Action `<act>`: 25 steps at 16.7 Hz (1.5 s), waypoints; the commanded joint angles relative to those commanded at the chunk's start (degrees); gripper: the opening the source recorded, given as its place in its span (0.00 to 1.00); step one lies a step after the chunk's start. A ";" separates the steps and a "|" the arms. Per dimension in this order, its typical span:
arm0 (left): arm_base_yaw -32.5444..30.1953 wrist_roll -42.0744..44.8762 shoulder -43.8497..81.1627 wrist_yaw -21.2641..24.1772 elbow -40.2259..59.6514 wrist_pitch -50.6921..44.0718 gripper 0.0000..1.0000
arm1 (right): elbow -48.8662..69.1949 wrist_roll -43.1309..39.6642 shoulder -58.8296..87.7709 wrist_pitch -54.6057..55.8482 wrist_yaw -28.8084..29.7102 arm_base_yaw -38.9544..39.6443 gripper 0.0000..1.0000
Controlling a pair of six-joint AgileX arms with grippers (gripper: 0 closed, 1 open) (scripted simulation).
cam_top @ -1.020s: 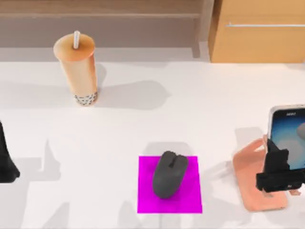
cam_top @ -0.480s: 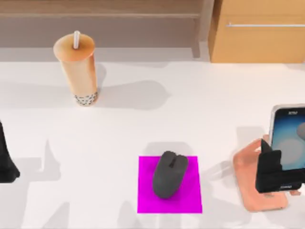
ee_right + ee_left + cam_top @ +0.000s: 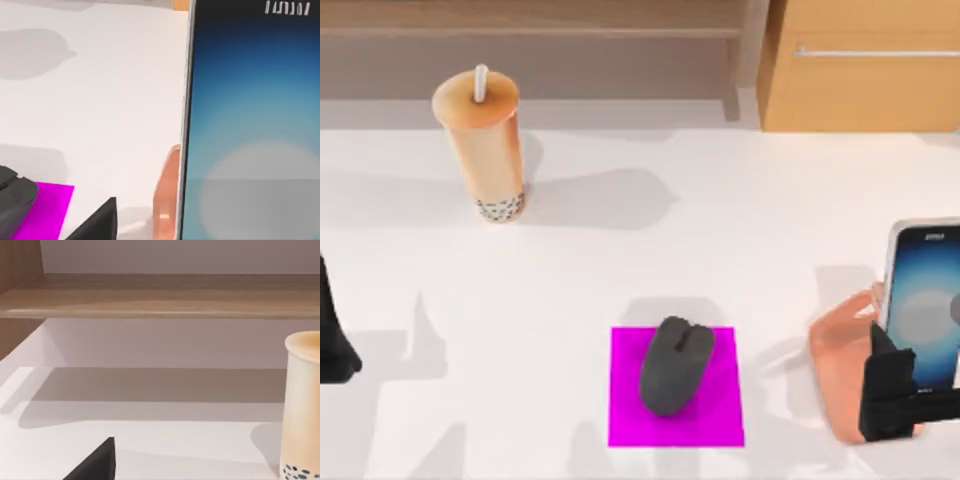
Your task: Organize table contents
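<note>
Smartphone (image 3: 925,300): upright on the salmon-pink phone stand (image 3: 845,375), right edge of frame, lower half.
Right gripper (image 3: 900,400): at the phone's lower end; whether it grips or is released, cannot tell.
Mouse (image 3: 675,365): on the magenta mat (image 3: 720,415), lower centre.
Bubble-tea cup (image 3: 485,150): upper left, well apart.
Left gripper (image 3: 332,345): parked, left edge.
Table (image 3: 650,270): white.
Risk: judged, a sideways pull-away could tip the phone off its stand.

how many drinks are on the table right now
1: the bubble-tea cup stands upright toward the far left of the table, apart from the mouse and phone. Nothing suggests another is hidden.
</note>
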 joint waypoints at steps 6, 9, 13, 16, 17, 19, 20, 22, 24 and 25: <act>0.00 0.00 0.00 0.00 0.00 0.00 1.00 | 0.01 1.88 -0.95 -2.35 1.83 2.13 1.00; 0.00 0.00 0.00 0.00 0.00 0.00 1.00 | 0.08 0.18 -2.95 -1.36 0.02 0.12 1.00; 0.00 0.00 0.00 0.00 0.00 0.00 1.00 | -1.59 -6.12 -13.45 3.56 -7.77 -11.10 1.00; 0.00 0.00 0.00 0.00 0.00 0.00 1.00 | -5.09 -11.62 -23.58 8.65 -16.41 -24.93 1.00; 0.00 0.00 0.00 0.00 0.00 0.00 1.00 | -6.69 -13.48 -26.66 10.45 -19.60 -29.93 1.00; 0.00 0.00 0.00 0.00 0.00 0.00 1.00 | -10.30 -17.26 -31.83 13.96 -26.17 -39.48 1.00; 0.00 0.00 0.00 0.00 0.00 0.00 1.00 | -12.15 -19.21 -33.79 15.56 -29.37 -43.75 1.00; 0.00 0.00 0.00 0.00 0.00 0.00 1.00 | -15.87 -23.07 -36.31 18.40 -35.25 -50.63 1.00; 0.00 0.00 0.00 0.00 0.00 0.00 1.00 | -19.17 -26.67 -37.69 20.64 -40.19 -55.29 1.00; 0.00 0.00 0.00 0.00 0.00 0.00 1.00 | -20.53 -28.24 -38.19 21.50 -42.08 -56.85 1.00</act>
